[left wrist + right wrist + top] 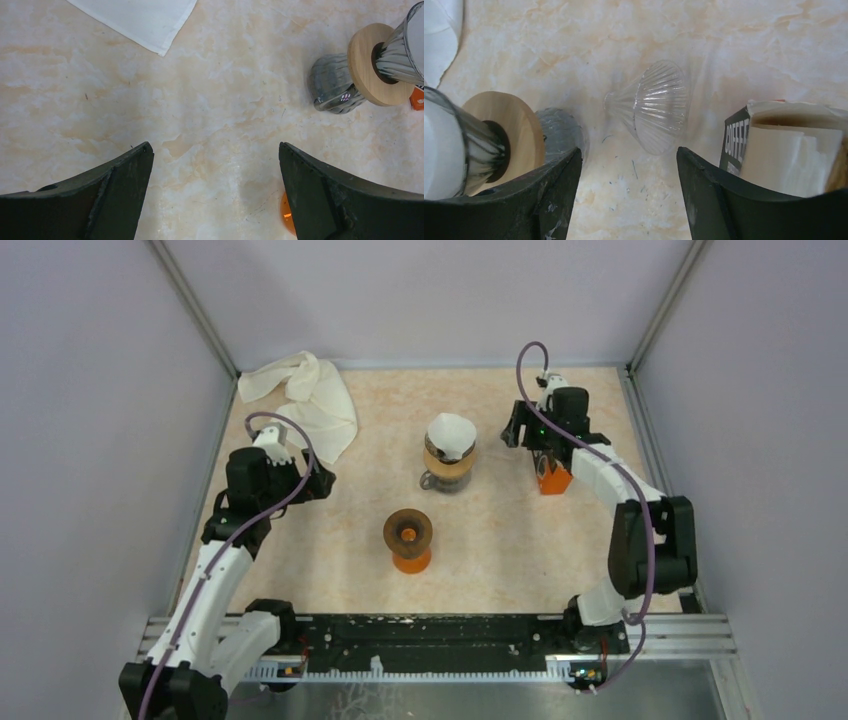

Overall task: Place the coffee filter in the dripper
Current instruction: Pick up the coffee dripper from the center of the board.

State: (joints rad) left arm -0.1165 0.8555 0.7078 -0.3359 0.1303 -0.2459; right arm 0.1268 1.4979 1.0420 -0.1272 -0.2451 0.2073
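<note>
From above, the right arm (600, 475) covers most of the orange box (553, 480) by the tabletop's (500, 560) right edge. The left wrist view cuts the dripper (400, 55) off at its right edge and the cloth (145, 20) at the top. It shows only a sliver of something orange (286, 216) behind a finger (340, 200).

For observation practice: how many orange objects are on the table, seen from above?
2. An orange stand near the centre; an orange box under the right tool, partly covered. Others may be hidden.
</note>
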